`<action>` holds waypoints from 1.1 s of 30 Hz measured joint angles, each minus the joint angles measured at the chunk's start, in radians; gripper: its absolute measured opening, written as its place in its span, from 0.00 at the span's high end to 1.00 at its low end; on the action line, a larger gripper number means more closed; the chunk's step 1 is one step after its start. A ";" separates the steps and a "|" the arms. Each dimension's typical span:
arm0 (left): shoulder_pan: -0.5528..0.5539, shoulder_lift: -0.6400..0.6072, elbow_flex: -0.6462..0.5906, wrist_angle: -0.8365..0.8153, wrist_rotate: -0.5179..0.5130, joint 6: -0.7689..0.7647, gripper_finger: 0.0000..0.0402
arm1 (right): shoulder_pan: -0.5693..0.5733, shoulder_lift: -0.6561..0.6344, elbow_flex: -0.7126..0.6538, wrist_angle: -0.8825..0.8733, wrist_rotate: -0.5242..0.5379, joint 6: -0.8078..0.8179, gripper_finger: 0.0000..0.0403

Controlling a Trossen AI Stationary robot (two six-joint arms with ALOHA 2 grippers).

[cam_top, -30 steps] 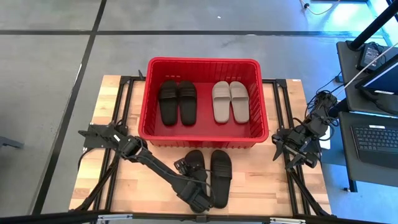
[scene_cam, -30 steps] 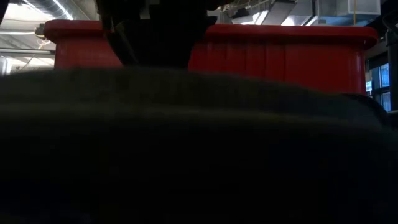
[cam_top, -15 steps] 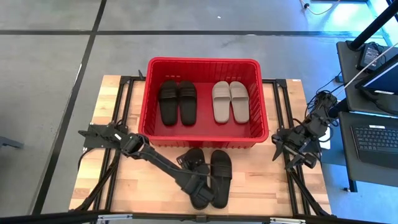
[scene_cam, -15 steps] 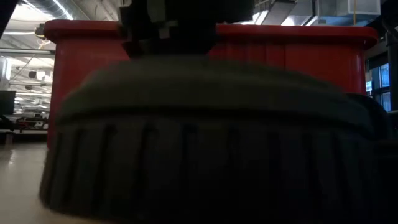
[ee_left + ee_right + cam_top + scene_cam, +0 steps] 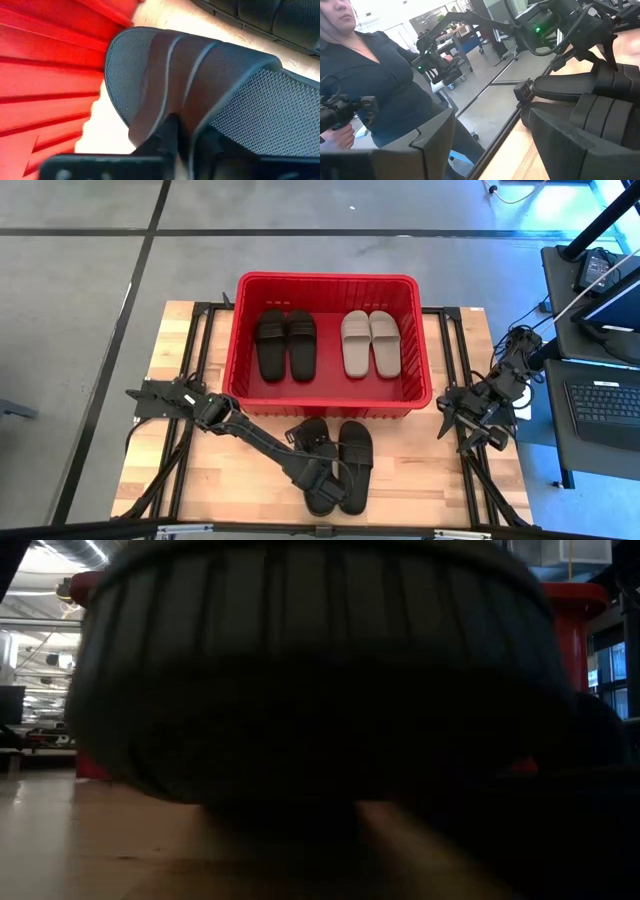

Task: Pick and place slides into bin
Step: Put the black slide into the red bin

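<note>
My left gripper (image 5: 322,480) is near the table's front middle, shut on a black slide (image 5: 316,462), which fills the low view (image 5: 310,670) with its near end raised off the wood. A second black slide (image 5: 355,465) lies flat on its sole just to the right. The red bin (image 5: 325,280) stands behind them, with two black slides (image 5: 286,343) and two beige slides (image 5: 371,342) lying side by side on its floor. My right gripper (image 5: 500,150) waits open and empty at the table's right edge (image 5: 478,420). My left gripper holds the black slide by its wide ribbed strap (image 5: 165,100), pinched at the strap's edge between the two fingers (image 5: 167,137). It comes from the table's near side, slanting down. The slide's near end is lifted; whether its far end touches the table cannot be seen.
The bin's near wall (image 5: 45,75) stands close ahead of the held slide. A person (image 5: 375,80) stands beyond the table in the right wrist view. Bare wood lies left of the slides (image 5: 200,470). A desk with a laptop (image 5: 600,330) is off to the right.
My left gripper has gone a little toward the bin with the black slide. The slide's near end has risen off the table. The other black slide has stayed where it was.
</note>
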 joint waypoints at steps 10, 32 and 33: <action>0.006 0.001 0.047 -0.006 0.125 0.088 0.98 | 0.000 0.000 0.000 0.000 0.000 0.000 0.37; 0.008 -0.281 0.166 0.216 0.459 0.142 0.98 | 0.000 0.000 0.000 0.003 0.004 -0.026 0.37; 0.008 -0.299 0.166 0.234 0.432 0.156 0.98 | 0.000 0.000 0.000 0.003 0.014 -0.029 0.37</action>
